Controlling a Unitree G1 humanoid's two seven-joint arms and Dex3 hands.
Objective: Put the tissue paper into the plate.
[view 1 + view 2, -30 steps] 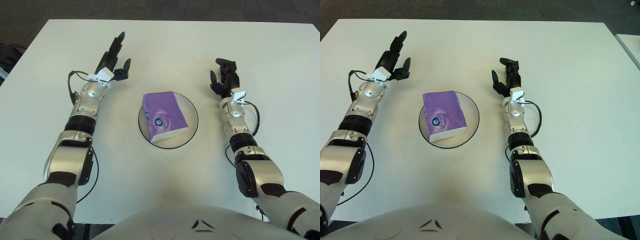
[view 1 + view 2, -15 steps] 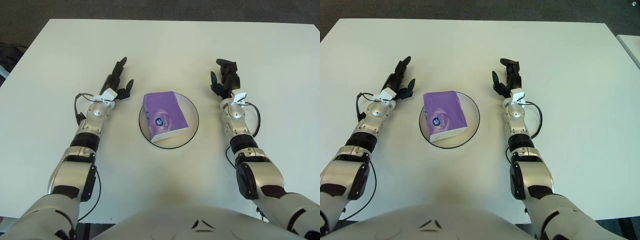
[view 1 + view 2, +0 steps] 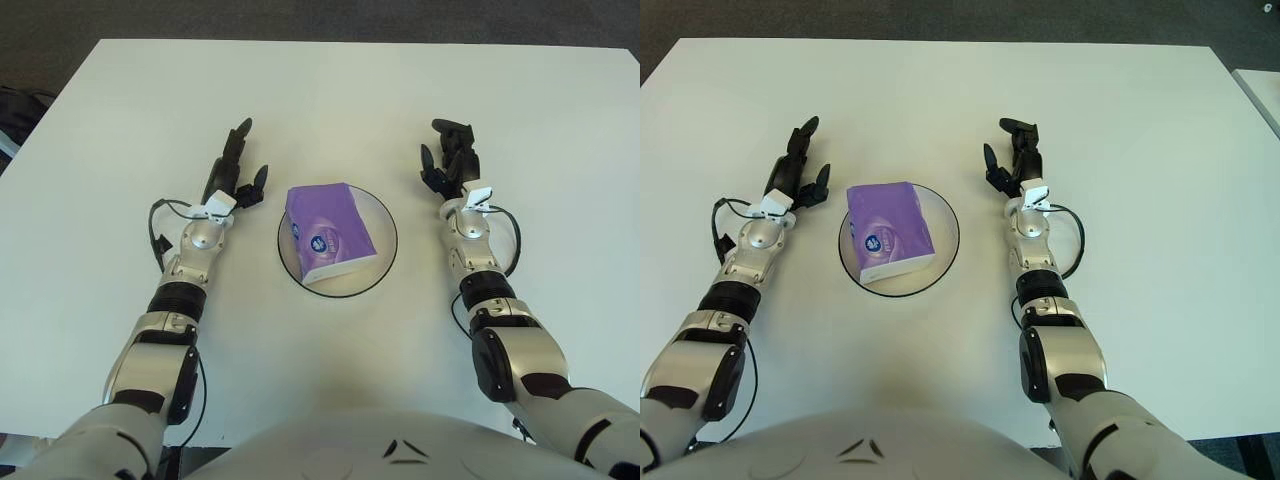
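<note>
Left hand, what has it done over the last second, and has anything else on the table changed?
The left hand has drawn back toward the robot and swung inward, now showing just left of the plate, fingers spread and holding nothing. The tissue pack lies on the plate as before. The right hand, right of the plate, has not visibly moved.

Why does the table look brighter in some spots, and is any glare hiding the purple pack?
Left eye view: the white table is evenly lit, with a soft shadow along the near edge by the robot's chest. Right eye view: no glare on the tissue pack or plate; its label stays visible. Both hands cast only faint shadows.
</note>
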